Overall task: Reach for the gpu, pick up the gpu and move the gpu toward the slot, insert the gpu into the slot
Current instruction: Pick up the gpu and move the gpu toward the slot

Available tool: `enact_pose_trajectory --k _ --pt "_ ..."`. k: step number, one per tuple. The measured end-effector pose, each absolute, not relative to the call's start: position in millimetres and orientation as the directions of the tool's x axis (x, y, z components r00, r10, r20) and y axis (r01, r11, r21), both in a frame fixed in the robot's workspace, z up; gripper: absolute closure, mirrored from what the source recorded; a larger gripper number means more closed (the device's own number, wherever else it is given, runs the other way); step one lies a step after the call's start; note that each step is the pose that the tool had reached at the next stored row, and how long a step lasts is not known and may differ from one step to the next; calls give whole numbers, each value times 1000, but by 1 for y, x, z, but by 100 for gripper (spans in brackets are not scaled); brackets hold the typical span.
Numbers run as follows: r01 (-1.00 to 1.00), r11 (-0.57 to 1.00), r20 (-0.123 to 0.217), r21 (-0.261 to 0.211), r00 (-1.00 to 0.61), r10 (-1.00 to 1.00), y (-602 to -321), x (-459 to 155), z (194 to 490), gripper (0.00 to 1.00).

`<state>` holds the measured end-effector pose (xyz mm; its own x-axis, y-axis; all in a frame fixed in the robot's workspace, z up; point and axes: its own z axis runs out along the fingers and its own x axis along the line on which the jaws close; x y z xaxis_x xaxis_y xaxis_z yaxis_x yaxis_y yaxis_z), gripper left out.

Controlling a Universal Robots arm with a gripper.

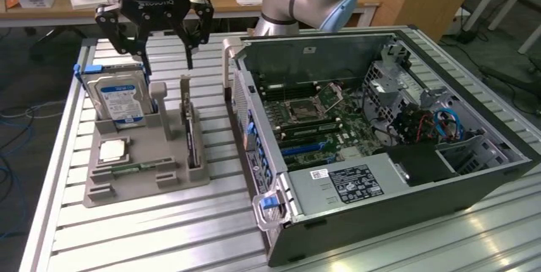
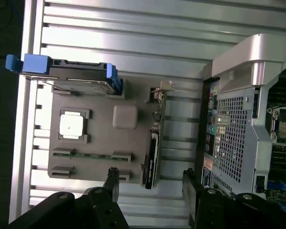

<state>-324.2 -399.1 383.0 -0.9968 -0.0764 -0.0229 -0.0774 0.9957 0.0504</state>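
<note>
The gpu [image 1: 191, 134] is a thin dark card standing on edge in a groove of the grey holder [image 1: 144, 186], with its silver bracket end toward the back. In the wrist view the gpu [image 2: 152, 152] appears edge-on, running lengthwise between my fingers' line. My gripper [image 1: 167, 63] hangs open above the back of the holder, apart from the card, with nothing between its fingers [image 2: 112, 183]. The slot [image 1: 306, 148] is a blue connector on the motherboard inside the open computer case [image 1: 473, 186].
A blue-labelled hard drive [image 1: 116, 97] stands upright at the holder's back, beside the gpu. A silver processor [image 1: 113, 151] and a green memory stick [image 1: 127, 169] lie in the holder. The case's side wall [image 1: 253, 158] rises close to the gpu. Slatted metal table [image 1: 169, 234].
</note>
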Motion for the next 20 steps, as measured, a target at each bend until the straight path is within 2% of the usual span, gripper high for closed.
enact_pose_trajectory --k 9,20 --pt "-116 992 -23 50 -993 -115 -399 -325 367 35" --pt "-62 997 -24 50 -998 -61 -404 -325 347 35"
